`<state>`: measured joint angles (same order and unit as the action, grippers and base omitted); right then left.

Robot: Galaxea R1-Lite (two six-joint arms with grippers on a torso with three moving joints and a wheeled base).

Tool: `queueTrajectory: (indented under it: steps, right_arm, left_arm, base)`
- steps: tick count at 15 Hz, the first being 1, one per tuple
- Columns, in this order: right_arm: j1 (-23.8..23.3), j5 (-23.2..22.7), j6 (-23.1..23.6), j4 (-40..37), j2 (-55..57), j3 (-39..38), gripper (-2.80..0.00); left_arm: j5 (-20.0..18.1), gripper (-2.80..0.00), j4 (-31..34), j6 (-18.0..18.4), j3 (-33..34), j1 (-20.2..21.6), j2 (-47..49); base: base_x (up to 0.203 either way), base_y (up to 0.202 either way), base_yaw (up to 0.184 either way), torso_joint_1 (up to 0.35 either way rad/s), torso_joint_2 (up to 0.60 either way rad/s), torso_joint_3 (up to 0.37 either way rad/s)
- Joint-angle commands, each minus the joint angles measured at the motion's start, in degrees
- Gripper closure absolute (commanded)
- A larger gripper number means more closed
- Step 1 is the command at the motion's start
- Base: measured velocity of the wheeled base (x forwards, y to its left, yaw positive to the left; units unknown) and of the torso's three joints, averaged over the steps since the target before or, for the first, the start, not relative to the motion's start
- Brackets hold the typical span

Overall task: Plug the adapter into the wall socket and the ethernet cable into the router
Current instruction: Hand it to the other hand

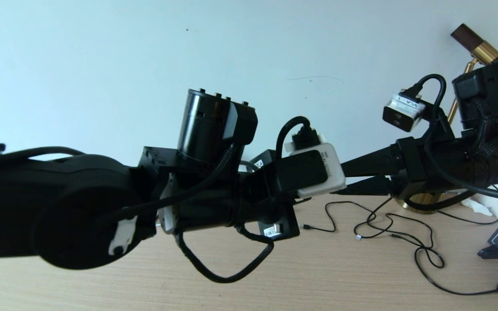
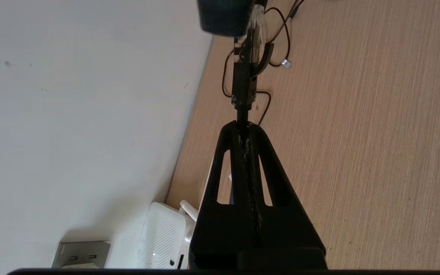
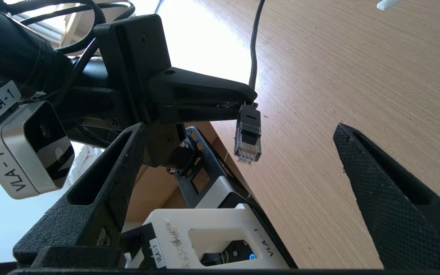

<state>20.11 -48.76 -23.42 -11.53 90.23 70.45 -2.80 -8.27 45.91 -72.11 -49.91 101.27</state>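
1. The table (image 1: 361, 276) carries thin loose cords (image 1: 422, 246), at about four o'clock in the head view. The left arm reaches in from nine o'clock and the right from three.
2. The router (image 2: 162, 236) stands against the wall, with the wall socket (image 2: 80, 252) just beside it. I cannot make out the adapter.
3. The left gripper (image 2: 241, 126) is clamped on the ethernet cable (image 3: 253, 46) just behind its clip plug (image 3: 247, 133), which is held in the air, well away from the router.
4. The right gripper (image 3: 239, 128) has its fingers spread wide either side of that plug.
5. This is likely the ethernet step, perhaps a handover. The next move calls for closing the right gripper on the plug.
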Motion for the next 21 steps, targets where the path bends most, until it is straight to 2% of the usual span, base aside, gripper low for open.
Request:
queueTrajectory:
  steps: [1, 5, 6, 21]
  right_arm:
    - [0.02, -0.28, -0.22, -0.08, 0.2, 0.22, -2.8]
    - [0.02, -0.19, -0.05, -0.08, 0.2, 0.04, -2.8]
    - [0.02, -0.11, 0.04, -0.08, 0.29, 0.04, 0.0]
    - [0.28, -0.19, -0.4, -0.16, -0.32, -1.72, 0.0]
  left_arm:
    - [-0.01, 0.0, -0.08, 0.23, 0.04, -0.36, 0.07]
    - [-0.01, 0.0, -0.08, 0.14, 0.3, -0.72, -0.11]
    - [-0.01, 0.0, -0.08, 0.14, 0.3, -0.78, -0.11]
    - [0.48, 0.0, -2.72, -2.05, 0.52, -0.72, 0.46]
  base:
    - [0.0, 0.0, 0.0, 0.0, 0.0, 0.0]
    - [0.0, 0.0, 0.0, 0.0, 0.0, 0.0]
    - [0.0, 0.0, 0.0, 0.0, 0.0, 0.0]
    - [0.0, 0.0, 0.0, 0.0, 0.0, 0.0]
